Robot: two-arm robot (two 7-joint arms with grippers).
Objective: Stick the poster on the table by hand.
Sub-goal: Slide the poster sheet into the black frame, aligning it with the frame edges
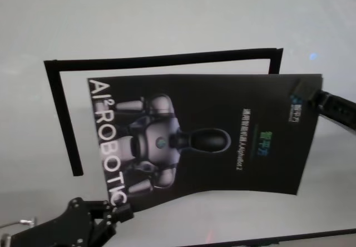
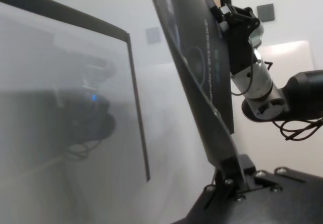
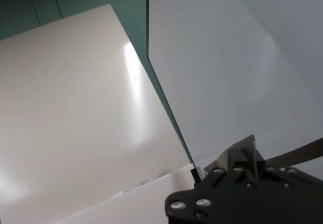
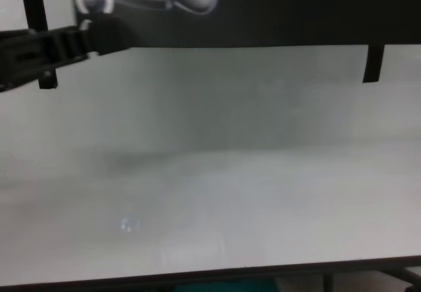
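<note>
poster (image 1: pixel 222 130) held above the table (image 1: pixel 167 19) by both arms, seen from the head view; glossy black sheet with white "ai² robotic" lettering and a silver-grey robot image. left gripper (image 1: pixel 114 212) is closed on the poster's near-left corner, beside the lettering; right gripper (image 1: pixel 305 94) is closed on the far-right corner. in the left wrist view the sheet (image 2: pixel 202 82) stands tilted, clear of the tabletop (image 2: pixel 75 148), clamped at its lower edge by the left gripper (image 2: pixel 229 176), with the right gripper (image 2: pixel 222 12) pinching the opposite corner farther off. a frame of black tape strips (image 1: pixel 161 59) lies on the table along three sides, marking what is judged to be the target area; the poster overlaps it only partly and sits skewed to it, its right end passing beyond the right strip. progress, as a judgement: the poster is picked up and carried over the frame, but is not yet aligned, lowered or pressed flat; these steps remain. no containers are visible in any view.
</note>
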